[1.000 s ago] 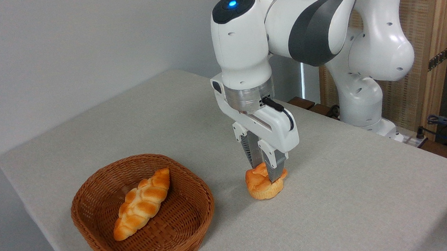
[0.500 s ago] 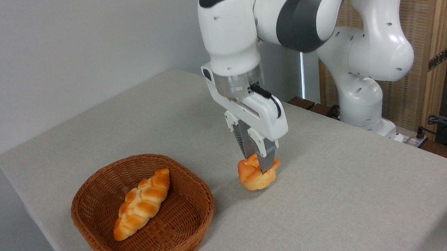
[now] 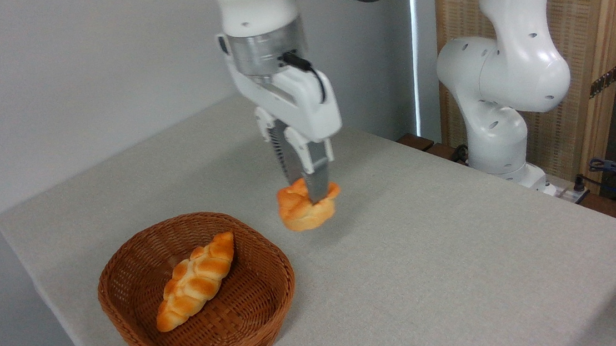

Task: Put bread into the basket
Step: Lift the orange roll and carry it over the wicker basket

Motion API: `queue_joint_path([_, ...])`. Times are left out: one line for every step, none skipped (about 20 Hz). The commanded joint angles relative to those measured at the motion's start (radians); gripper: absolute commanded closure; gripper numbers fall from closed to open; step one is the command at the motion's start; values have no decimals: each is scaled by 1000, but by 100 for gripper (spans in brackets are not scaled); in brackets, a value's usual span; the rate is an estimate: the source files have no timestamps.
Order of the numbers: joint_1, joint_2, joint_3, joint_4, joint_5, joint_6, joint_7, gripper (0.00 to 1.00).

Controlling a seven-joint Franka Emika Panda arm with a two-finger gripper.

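Transport phase. The bread (image 3: 307,211) has risen off the counter (image 3: 461,271) since a second ago and moved toward the counter's left edge, so the pickup appears complete and only carry and release remain. The end effector (image 3: 309,192) is closed on the bread's knotted top, fingers pinching it from both sides. The bread hangs clear of the counter, near the basket (image 3: 131,316) but not yet over it. A loaf (image 3: 196,280) already lies inside.

No readable text, labels, brands or numbers anywhere.
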Motion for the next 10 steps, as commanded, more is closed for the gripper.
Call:
queue_joint_path([-10,94,-8,131,-31,-37,-56,50])
queue_joint_path([-10,111,-8,155,-44,-37,-64,50])
queue_joint_path([-10,121,-8,172,-54,-37,-65,50])
queue_joint_path([-10,132,-8,189,-55,-37,-65,50])
queue_joint_path([-10,144,-8,204,-55,-37,-65,50])
queue_joint_path([-10,155,-7,217,-55,-36,-65,50])
queue_joint_path([-10,166,-8,232,-55,-36,-65,50])
queue_joint_path([-10,180,-8,253,-55,-36,-65,50])
queue_joint_path([-10,200,-7,279,-55,-36,-67,50])
queue_joint_path([-10,212,-7,296,-55,-36,-72,50])
